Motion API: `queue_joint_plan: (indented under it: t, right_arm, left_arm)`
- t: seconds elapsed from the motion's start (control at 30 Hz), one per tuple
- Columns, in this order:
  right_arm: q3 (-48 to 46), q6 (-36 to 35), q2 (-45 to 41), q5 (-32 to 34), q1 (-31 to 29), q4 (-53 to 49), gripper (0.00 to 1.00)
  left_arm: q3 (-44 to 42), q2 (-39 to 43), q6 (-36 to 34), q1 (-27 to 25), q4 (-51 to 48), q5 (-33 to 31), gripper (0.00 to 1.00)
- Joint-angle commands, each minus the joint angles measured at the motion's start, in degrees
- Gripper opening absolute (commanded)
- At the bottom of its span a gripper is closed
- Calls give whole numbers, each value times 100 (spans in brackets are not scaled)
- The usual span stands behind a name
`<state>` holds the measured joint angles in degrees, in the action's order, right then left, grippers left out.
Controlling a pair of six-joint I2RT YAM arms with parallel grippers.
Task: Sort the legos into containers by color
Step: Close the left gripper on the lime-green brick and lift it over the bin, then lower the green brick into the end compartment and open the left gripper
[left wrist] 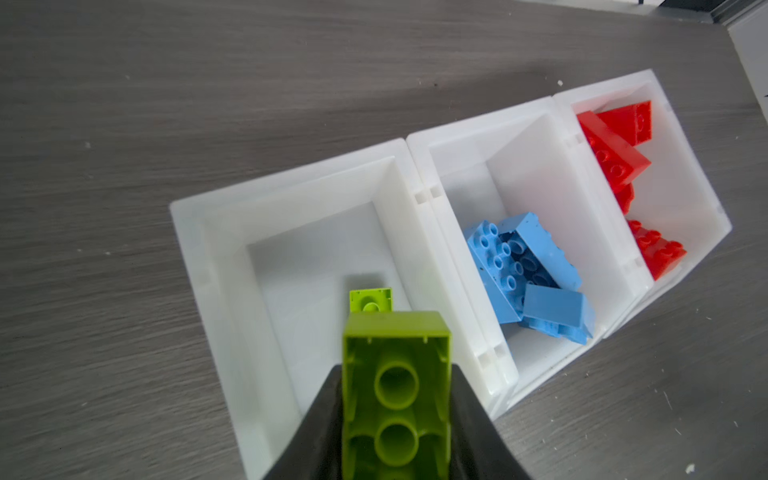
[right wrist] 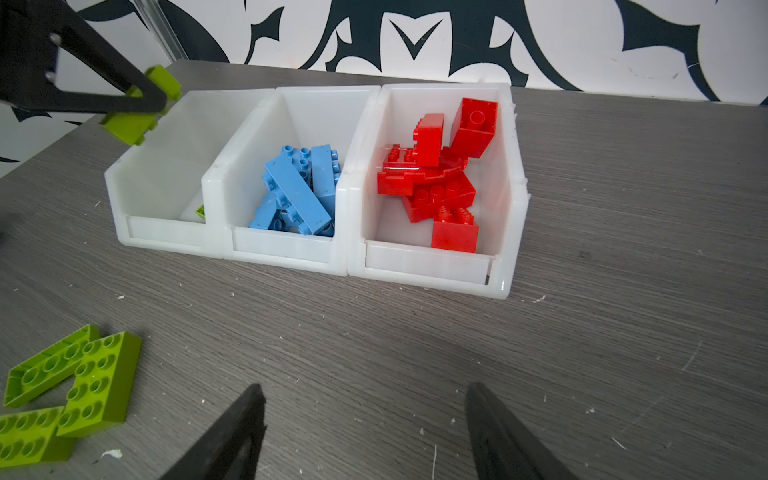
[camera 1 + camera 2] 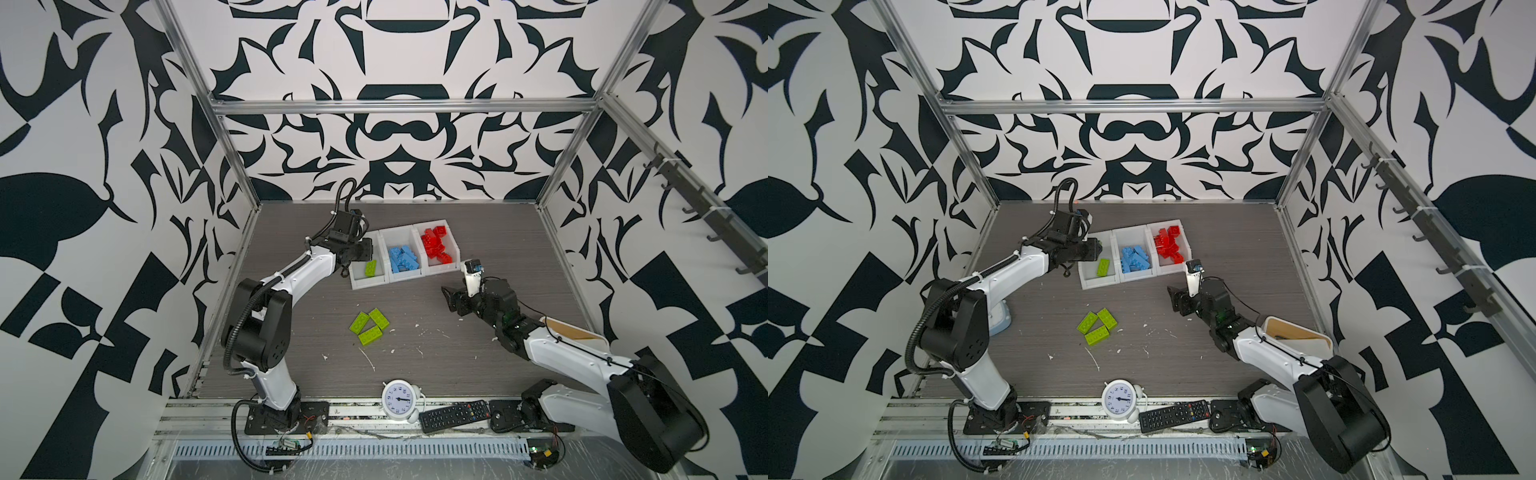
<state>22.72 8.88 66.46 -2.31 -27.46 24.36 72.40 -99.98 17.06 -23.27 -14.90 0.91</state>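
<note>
Over the leftmost white plastic bin [image 3: 368,284], left of centre in a top view, a lime green brick [image 1: 395,332] is showing its hollow, tube-ringed underside, with the left gripper [image 1: 395,370] pinching it. The right gripper [image 2: 365,388] is hovering, spread wide, above the grey woodgrain table [image 2: 623,332].

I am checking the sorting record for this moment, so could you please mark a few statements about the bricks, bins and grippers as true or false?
The left gripper is shut on a lime green brick. True.
Three loose green bricks lie on the table outside the bins. True.
The middle bin holds the red bricks. False: it holds light blue bricks; the red ones are in an end bin.
The right gripper holds a blue brick. False: it is open and empty.
The bin by the left gripper is empty. False: one green brick lies in it.
</note>
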Motion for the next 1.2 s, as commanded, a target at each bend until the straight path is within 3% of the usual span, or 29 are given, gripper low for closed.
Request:
queue_joint_plan:
  t: [0.0, 0.23, 0.6, 0.7, 0.9, 1.17]
  right_arm:
    - [171, -1, -133, -108, -27, 222, 78]
    - [196, -10, -170, -99, -24, 172, 78]
    - [176, -1, -282, -82, -22, 136, 78]
    - [176, 5, -332, -76, -22, 114, 78]
    - [145, -2, -415, -10, -22, 86, 79]
    - [379, -69, -265, -186, -152, -193, 78]
  left_arm:
    - [71, -113, 65, 203, 145, 301, 21]
    - [579, -671, -19, 226, -138, 490, 22]
    - [565, -706, -26, 228, -316, 476, 26]
    - [460, -622, -26, 229, -281, 458, 42]
    - [478, -221, -88, 228, -352, 316, 63]
    - [-509, 1224, 159, 167, -538, 399, 66]
